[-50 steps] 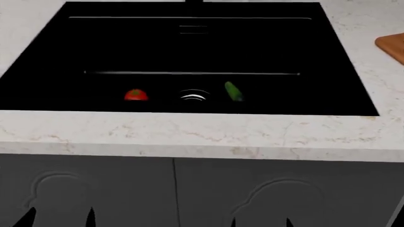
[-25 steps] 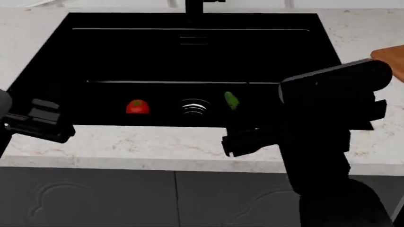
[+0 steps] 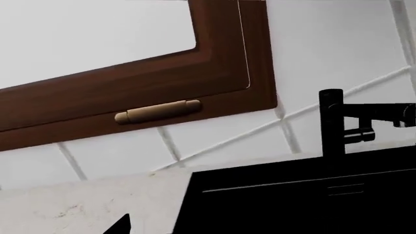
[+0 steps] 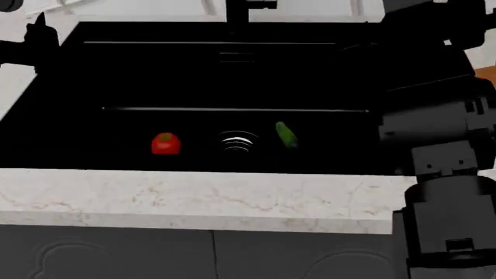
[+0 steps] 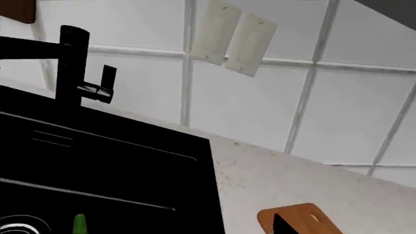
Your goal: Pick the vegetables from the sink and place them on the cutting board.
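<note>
The red tomato and the slim green cucumber lie on the floor of the black sink, either side of the chrome drain. My left gripper hangs over the sink's far left corner, and I cannot tell how its jaws stand. My right arm rises along the sink's right side; its gripper is hidden in the head view. In the right wrist view the cucumber and the orange-brown cutting board show, with one dark fingertip over the board. Both grippers are far from the vegetables.
A black faucet stands at the sink's back edge; it also shows in both wrist views. Marble counter surrounds the sink. A tiled wall and a wooden wall cabinet lie behind.
Both arms have risen from the front counter edge toward the back of the sink. The left gripper went to the far left corner, the right arm to the right side. The vegetables have not moved.
</note>
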Robot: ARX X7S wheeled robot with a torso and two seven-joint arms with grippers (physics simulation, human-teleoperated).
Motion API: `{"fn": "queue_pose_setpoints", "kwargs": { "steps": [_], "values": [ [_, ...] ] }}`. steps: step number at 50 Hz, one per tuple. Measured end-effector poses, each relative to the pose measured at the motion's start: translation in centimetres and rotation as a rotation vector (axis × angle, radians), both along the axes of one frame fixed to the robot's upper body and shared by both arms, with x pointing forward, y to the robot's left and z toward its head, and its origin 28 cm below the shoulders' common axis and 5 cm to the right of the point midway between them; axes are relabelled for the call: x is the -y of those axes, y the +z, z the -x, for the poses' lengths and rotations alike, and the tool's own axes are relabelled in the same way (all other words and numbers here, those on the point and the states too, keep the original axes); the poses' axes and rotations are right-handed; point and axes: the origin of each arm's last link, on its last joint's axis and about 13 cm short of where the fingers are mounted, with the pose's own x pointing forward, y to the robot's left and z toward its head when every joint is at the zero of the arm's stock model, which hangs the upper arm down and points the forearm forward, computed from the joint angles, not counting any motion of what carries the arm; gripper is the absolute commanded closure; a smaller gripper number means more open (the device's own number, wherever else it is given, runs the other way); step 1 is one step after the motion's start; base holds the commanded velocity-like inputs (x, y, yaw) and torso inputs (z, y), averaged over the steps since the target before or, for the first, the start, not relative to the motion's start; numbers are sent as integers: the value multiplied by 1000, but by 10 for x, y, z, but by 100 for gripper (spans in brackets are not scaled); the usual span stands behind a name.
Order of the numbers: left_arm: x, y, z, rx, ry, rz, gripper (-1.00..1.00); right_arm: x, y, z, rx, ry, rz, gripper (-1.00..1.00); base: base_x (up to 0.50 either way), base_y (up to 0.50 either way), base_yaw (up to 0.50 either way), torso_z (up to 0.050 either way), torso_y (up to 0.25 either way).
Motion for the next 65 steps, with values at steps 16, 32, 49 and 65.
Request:
{"fn": "queue_pose_setpoints", "kwargs": {
  "steps": [16,32,49,65],
  "values": [
    [-25,-5,-15,-41,73,45,-100,4,4,-7,-40,62,58,-100,500,0,0,0,0],
    [-33,-8,-17,-52,102,54,-100,6,5,-8,-43,66,68,-100,500,0,0,0,1],
    [-36,-12,-17,-63,111,50,-100,10,3,-8,-46,61,63,-100,500,0,0,0,0],
    [-40,-8,-6,-41,-2,57,-100,23,7,0,-128,191,159,-100,124,0,0,0,1]
  ]
}}
